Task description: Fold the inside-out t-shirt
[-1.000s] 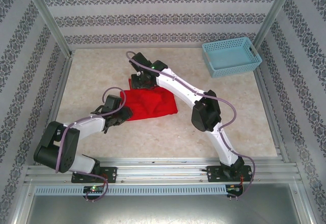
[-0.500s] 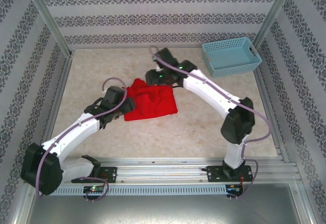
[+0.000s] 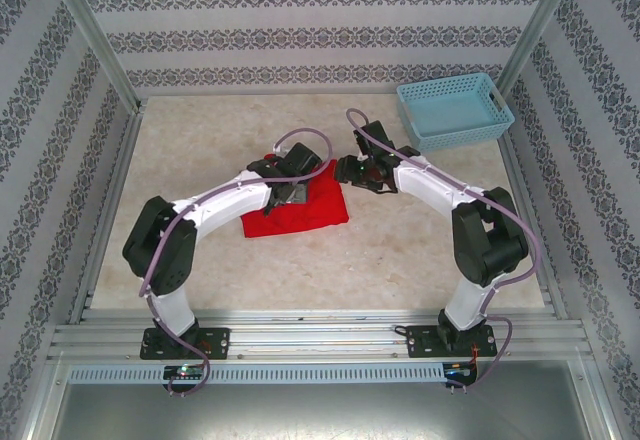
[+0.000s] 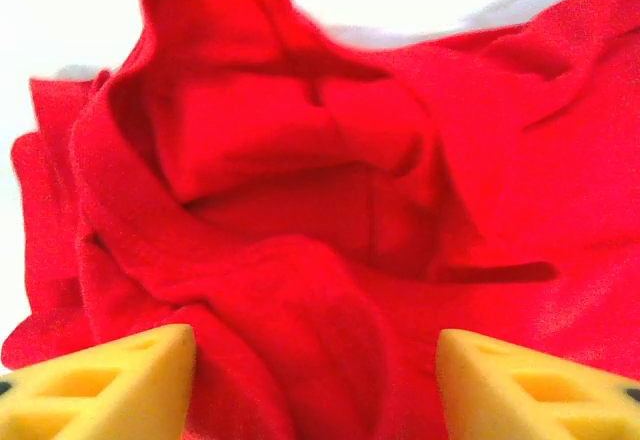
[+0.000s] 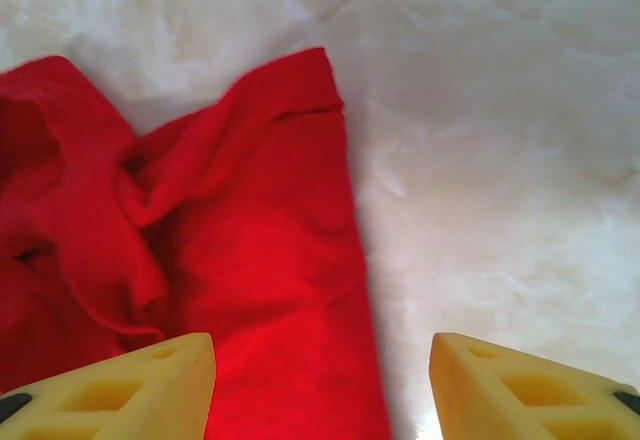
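T-shirt [image 3: 305, 215] is seen bunched on bench [image 3: 420, 250]; left pincer [image 4: 315, 345] is spread wide above it, right pincer [image 5: 320, 345] wide at its edge.

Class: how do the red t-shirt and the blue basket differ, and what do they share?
The t-shirt is red, the basket light blue. The t-shirt is crumpled cloth lying low; the basket has upright latticed walls. The t-shirt lies near the middle, the basket in the far right corner. Both rest on the table.
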You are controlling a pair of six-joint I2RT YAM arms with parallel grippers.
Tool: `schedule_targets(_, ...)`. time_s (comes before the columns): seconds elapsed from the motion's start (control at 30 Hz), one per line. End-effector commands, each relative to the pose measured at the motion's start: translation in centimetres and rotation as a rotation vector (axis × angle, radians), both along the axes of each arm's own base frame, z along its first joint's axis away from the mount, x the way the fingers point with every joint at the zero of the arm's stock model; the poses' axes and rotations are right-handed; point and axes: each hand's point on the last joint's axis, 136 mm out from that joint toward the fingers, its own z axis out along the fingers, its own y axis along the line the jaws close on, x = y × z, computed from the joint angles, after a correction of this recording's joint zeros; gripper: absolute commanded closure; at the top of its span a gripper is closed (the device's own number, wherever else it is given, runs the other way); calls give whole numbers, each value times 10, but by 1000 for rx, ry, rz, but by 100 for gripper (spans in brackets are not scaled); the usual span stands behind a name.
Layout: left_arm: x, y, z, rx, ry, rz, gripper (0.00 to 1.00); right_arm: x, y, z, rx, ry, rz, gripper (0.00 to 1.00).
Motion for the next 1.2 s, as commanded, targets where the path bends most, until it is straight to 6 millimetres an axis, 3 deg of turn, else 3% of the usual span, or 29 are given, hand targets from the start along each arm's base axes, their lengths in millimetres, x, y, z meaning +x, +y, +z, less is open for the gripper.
schedule_targets(0.0, -8, 36, -1, 89, 32, 94, 58, 4, 14, 12, 57, -45, 21, 40)
schedule_targets(0.1, -18, 56, 7, 64, -18, 158, 80, 6, 22, 7, 59, -44, 44, 40)
schedule_targets(0.23, -45, 90, 10, -77, -117, 286, 86, 9, 40, -6, 33, -34, 103, 40)
schedule_targets(0.4, -86, 126, -30, -276, -90, 467, 78, 14, 51, -39, -5, 18, 127, 41)
schedule_targets(0.5, -101, 125, -53, -327, -26, 479, 60, 16, 50, -55, -50, 42, 127, 41)
schedule_targets(0.6, -110, 129, -57, -298, 13, 480, 54, 16, 48, -60, -84, 45, 130, 41)
schedule_targets(0.7, -92, 129, -25, -250, -53, 402, 42, 16, 50, -51, -104, 16, 142, 41)
schedule_targets(0.8, -63, 122, 16, -205, -108, 324, 39, 16, 53, -35, -136, -33, 156, 41)
schedule_targets(0.9, -31, 102, 38, -221, -129, 253, 31, 17, 52, -25, -151, -63, 147, 41)
schedule_targets(1.03, 12, 59, 27, -287, -32, 185, 30, 16, 50, -19, -138, -88, 128, 41)
schedule_targets(1.17, 44, 38, 8, -311, 42, 213, 31, 13, 44, -15, -139, -112, 101, 41)
